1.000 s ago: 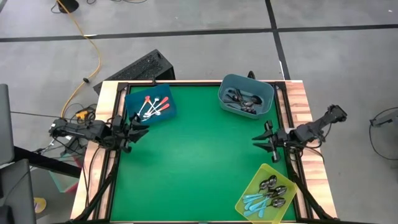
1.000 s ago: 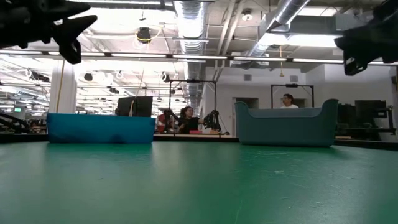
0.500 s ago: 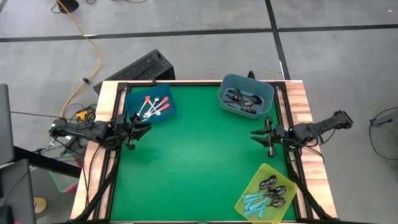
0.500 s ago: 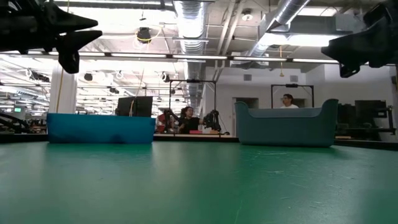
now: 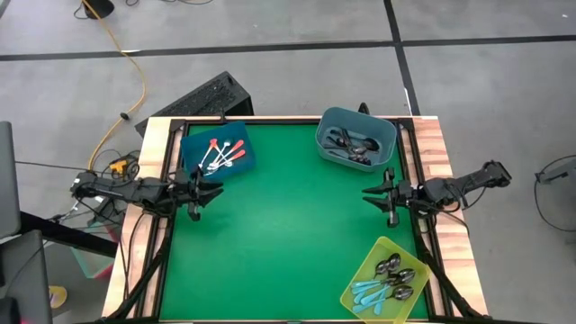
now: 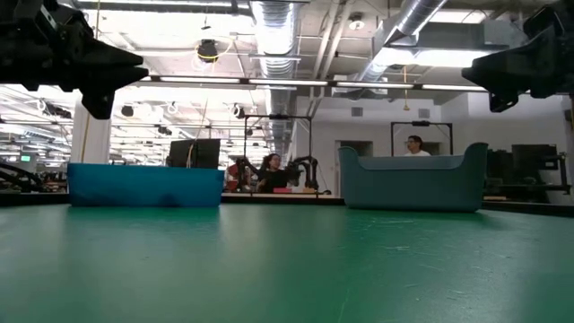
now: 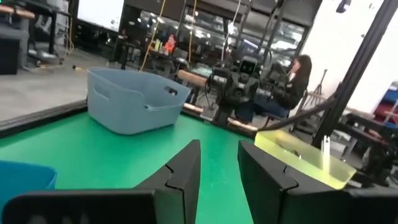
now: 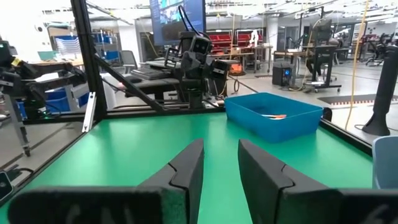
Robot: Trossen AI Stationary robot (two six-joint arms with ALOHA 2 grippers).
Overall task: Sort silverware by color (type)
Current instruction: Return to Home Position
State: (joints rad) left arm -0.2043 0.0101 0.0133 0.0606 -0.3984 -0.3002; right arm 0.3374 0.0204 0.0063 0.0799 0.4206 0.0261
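The silverware lies in three bins. Orange-red-handled spoons (image 5: 220, 155) are in the blue bin (image 5: 243, 162) at the far left. Dark spoons (image 5: 349, 144) are in the grey-blue bin (image 5: 389, 135) at the far right. Light-blue-handled spoons (image 5: 371, 292) are in the yellow bin (image 5: 360, 270) at the near right. My left gripper (image 5: 214, 190) hovers level at the table's left edge, open and with nothing in it (image 7: 219, 152). My right gripper (image 5: 367, 193) hovers level at the right edge, also open with nothing in it (image 8: 221, 152).
The green mat (image 5: 288, 225) lies between the two grippers. Black frame rails (image 5: 166, 225) run along the table's sides. A black box (image 5: 211, 94) and an orange cable (image 5: 135, 72) lie on the floor beyond the far edge. People sit at desks in the room behind (image 6: 269, 170).
My left gripper has tipped down to level and now reaches a little farther toward the table's right. My right gripper has swung a little toward the far edge and now points straight at the table's left. Neither has opened or shut.
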